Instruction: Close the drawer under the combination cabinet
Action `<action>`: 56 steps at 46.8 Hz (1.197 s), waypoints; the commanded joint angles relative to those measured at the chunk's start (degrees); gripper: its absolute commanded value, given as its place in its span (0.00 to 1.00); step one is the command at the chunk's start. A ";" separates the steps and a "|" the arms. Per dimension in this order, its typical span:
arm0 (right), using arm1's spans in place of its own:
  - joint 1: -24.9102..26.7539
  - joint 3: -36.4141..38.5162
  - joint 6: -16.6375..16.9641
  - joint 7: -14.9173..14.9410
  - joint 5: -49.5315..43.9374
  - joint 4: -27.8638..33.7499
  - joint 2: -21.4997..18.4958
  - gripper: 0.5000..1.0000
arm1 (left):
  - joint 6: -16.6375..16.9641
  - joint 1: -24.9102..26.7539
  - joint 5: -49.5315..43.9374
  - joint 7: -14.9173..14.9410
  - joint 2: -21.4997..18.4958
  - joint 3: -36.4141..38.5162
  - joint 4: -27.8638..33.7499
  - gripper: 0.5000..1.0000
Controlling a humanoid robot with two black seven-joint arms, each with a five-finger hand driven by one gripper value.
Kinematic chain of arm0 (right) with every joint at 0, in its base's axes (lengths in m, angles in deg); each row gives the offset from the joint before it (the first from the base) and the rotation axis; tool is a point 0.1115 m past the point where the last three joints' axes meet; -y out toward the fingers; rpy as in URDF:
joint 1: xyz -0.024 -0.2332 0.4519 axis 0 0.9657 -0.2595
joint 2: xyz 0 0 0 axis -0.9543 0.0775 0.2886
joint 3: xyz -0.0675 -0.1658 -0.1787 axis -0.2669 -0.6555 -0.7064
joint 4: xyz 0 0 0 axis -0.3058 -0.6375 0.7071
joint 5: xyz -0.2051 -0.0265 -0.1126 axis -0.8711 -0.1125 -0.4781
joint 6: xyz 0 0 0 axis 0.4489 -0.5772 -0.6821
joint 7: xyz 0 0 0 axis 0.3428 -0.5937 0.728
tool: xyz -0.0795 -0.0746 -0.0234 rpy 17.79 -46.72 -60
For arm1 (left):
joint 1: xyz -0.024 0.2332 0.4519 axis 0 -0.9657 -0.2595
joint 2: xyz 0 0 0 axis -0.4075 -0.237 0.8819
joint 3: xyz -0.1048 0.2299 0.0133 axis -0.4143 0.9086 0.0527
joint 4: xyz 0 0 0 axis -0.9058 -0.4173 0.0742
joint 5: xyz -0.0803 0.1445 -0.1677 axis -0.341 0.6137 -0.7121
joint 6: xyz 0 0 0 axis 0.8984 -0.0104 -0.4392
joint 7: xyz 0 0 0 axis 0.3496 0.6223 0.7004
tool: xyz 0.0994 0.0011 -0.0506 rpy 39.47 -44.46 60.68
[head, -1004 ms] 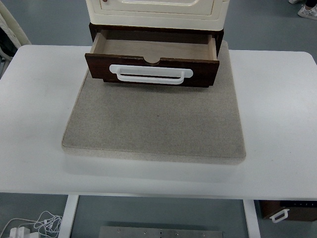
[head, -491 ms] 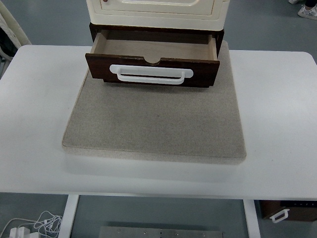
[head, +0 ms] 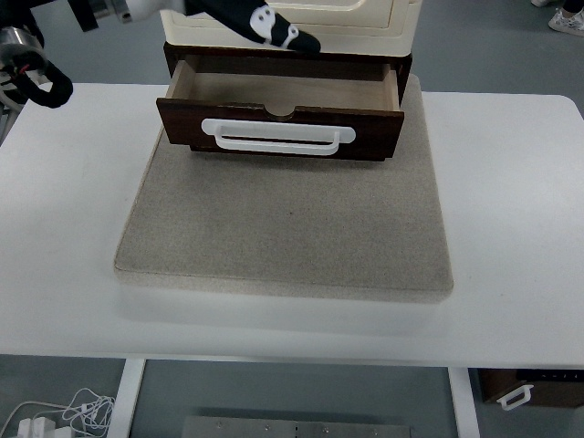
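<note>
Head view: one open drawer (head: 279, 114), one left hand (head: 265, 25) above it

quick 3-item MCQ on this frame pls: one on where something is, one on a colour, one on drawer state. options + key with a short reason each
1. Where is the left hand?
A. At the top of the picture, in front of the cream cabinet, above the open drawer
B. Resting on the mat near the table's front edge
C. Gripping the drawer handle

2. What colour is the drawer handle?
A. Black
B. White
C. Red

3. What state is the drawer in?
A. Pushed fully shut
B. Pulled out, empty inside
C. Removed and lying on the table

Key:
1 A: the left hand is over the cabinet front, clear of the handle.
2 B: the handle is white against the dark brown drawer front.
3 B: the drawer sticks out over the grey mat, its bare floor visible.
</note>
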 commanded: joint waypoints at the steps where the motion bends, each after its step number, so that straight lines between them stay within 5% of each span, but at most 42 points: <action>1: -0.01 0.00 0.00 0.04 0.00 0.00 0.00 0.90 | -1.58 -0.33 0.87 3.08 0.93 1.57 1.22 0.99; 8: -0.01 0.00 0.00 0.04 0.00 0.00 0.00 0.90 | -3.96 -0.33 1.40 5.54 3.13 5.52 1.92 0.99; 30: -0.01 0.00 0.00 0.04 0.00 0.00 0.00 0.90 | -11.96 -1.04 7.99 22.24 7.00 11.06 1.57 0.99; 41: -0.01 0.00 0.00 0.04 0.00 0.00 0.00 0.90 | -11.61 -0.77 7.20 29.18 7.00 11.06 -1.24 0.99; 56: -0.01 0.00 0.00 -0.04 0.00 0.00 0.00 0.90 | -11.78 0.37 7.11 30.94 7.09 11.06 -5.02 0.99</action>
